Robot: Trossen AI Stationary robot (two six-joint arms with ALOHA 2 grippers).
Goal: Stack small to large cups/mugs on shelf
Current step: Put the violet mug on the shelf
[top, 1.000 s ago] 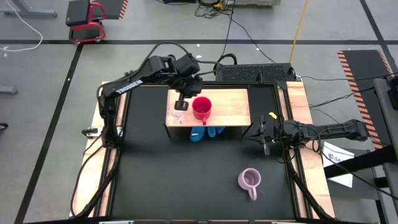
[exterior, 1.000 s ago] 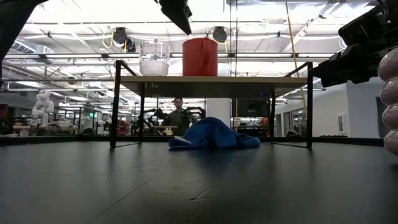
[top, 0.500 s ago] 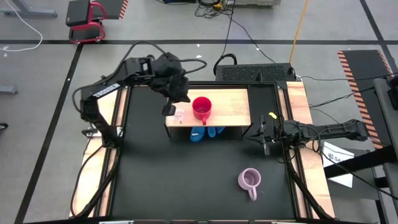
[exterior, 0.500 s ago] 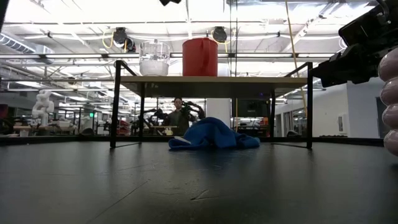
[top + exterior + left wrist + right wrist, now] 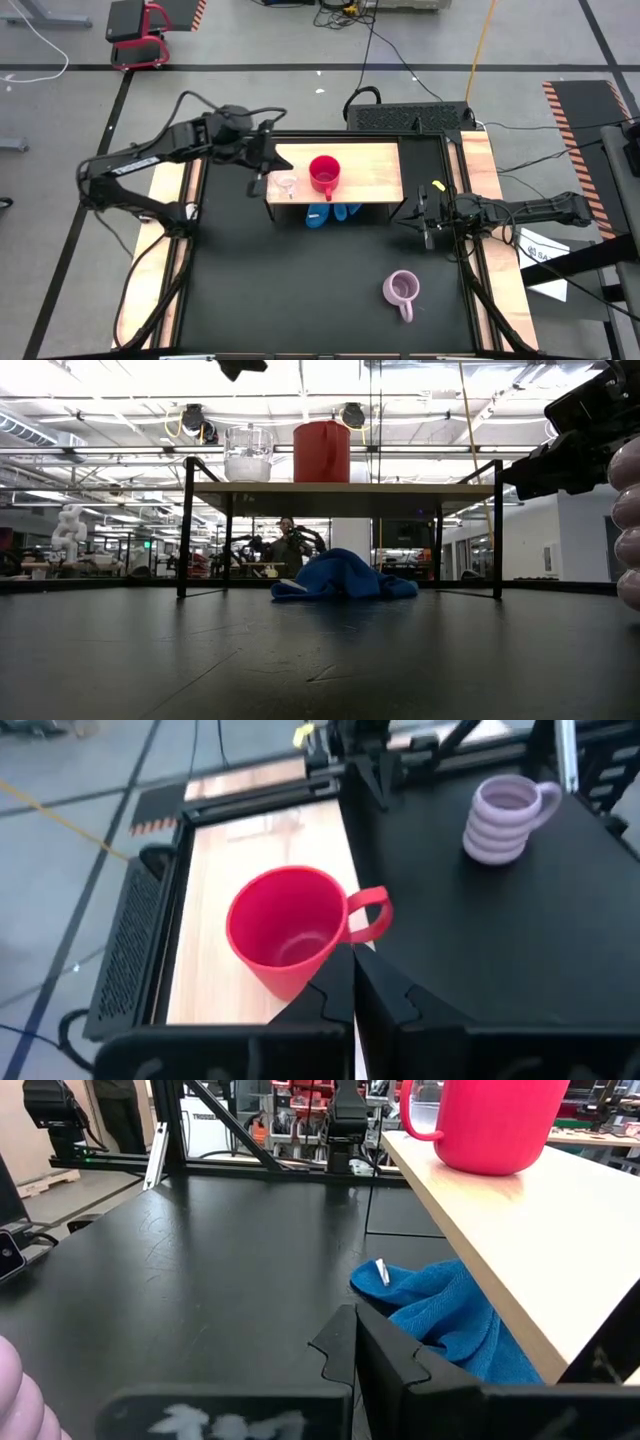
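Note:
The clear glass cup (image 5: pixel 288 185) and the red mug (image 5: pixel 324 173) stand upright side by side on the left half of the shelf's wooden top (image 5: pixel 370 170); both also show in the low view, the glass (image 5: pixel 248 455) and the red mug (image 5: pixel 321 450). The lilac mug (image 5: pixel 402 290) stands on the black table at the near right. My left gripper (image 5: pixel 258 183) is shut and empty, raised just left of the shelf's left end; its wrist view looks over the red mug (image 5: pixel 290 930). My right gripper (image 5: pixel 425 222) is shut and empty at the shelf's right end.
A blue cloth (image 5: pixel 330 213) lies on the table under the shelf's near edge. The shelf's black legs (image 5: pixel 184 525) stand on the table. The black table (image 5: pixel 300 290) stretches bare between the shelf and the near edge, left of the lilac mug.
My left gripper has risen from between the glass and the red mug and gone toward the table's left edge, ending beside the shelf's left end. Both cups have stayed where they stood.

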